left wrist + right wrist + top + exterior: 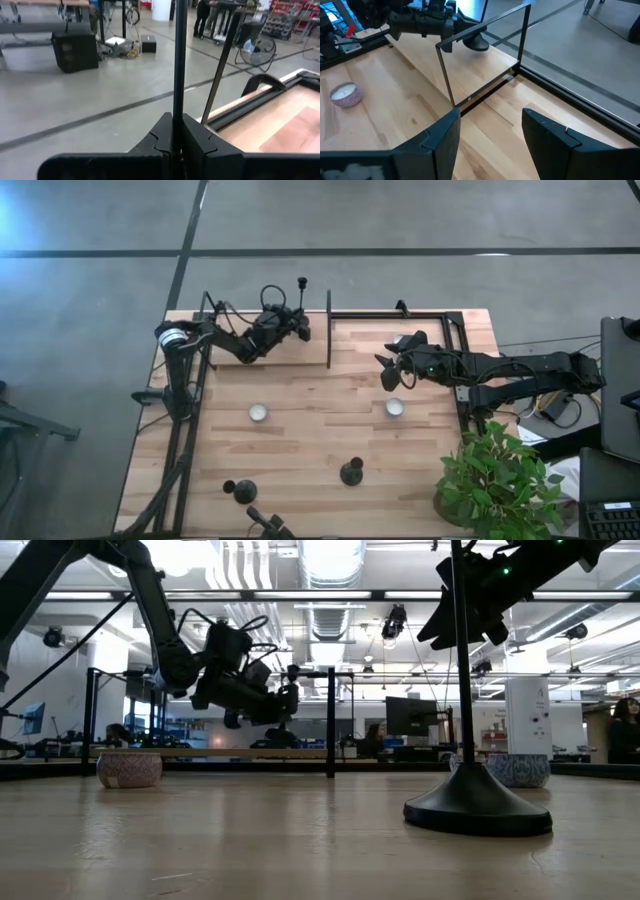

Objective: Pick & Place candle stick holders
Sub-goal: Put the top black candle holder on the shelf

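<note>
Above the table's back edge, left gripper [298, 323] fingers [197, 142] clamp a candle stick holder [179, 65].

Left wrist view: candle stick holder stem [179, 60] runs off the top edge; its cup and base are unseen. Low view: the near holder [477, 802] loses its top at the frame edge. High view: the plant [500, 480] hides the counter [300, 430] corner.

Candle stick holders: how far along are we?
Done: none looks placed yet. In hand: the left gripper is shut on the first holder, lifted near the table's back. Left: the second holder and third holder stand at the front. The right gripper is open and empty.
</note>
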Robot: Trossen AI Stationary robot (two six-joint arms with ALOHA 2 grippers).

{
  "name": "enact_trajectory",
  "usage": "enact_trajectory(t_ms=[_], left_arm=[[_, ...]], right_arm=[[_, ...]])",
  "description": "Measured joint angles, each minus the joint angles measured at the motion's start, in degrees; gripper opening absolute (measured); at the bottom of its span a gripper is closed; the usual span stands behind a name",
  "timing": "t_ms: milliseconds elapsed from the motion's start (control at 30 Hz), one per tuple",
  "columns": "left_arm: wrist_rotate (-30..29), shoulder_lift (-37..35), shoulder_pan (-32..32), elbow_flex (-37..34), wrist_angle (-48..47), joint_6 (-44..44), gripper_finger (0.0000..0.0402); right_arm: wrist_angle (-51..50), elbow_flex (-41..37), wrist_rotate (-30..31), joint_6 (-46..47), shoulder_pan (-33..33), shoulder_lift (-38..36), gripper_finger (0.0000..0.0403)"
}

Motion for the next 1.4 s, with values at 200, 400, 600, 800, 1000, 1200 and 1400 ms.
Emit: enact_trajectory(t_ms=[200, 400, 600, 800, 1000, 1200, 1400], left_arm=[[0.0, 0.0, 0.1, -0.8, 0.3, -1.6, 0.002], [0.0, 0.0, 0.4, -0.6, 0.3, -1.6, 0.002], [0.0, 0.0, 0.8, -0.6, -1.1, -2.0, 0.002], [0.9, 1.1, 1.1, -0.3, -0.9, -4.0, 0.002], [1.9, 5.0, 1.1, 1.3, 3.3, -7.7, 0.002], [2.7, 4.8, 1.0, 1.2, 3.1, -8.4, 0.002], [3.7, 3.6, 0.3, 0.1, 2.3, -6.8, 0.002]], right_arm=[[0.0, 0.0, 0.0, 0.0, 0.0, 0.0, 0.0203], [0.0, 0.0, 0.0, 0.0, 0.0, 0.0, 0.0203], [0.0, 0.0, 0.0, 0.0, 0.0, 0.0, 0.0203], [0.0, 0.0, 0.0, 0.0, 0.0, 0.0, 0.0203], [0.0, 0.0, 0.0, 0.1, 0.0, 0.0, 0.0203], [0.0, 0.0, 0.0, 0.1, 0.0, 0.0, 0.0203], [0.0, 0.0, 0.1, -0.1, 0.0, 0.0, 0.0203]])
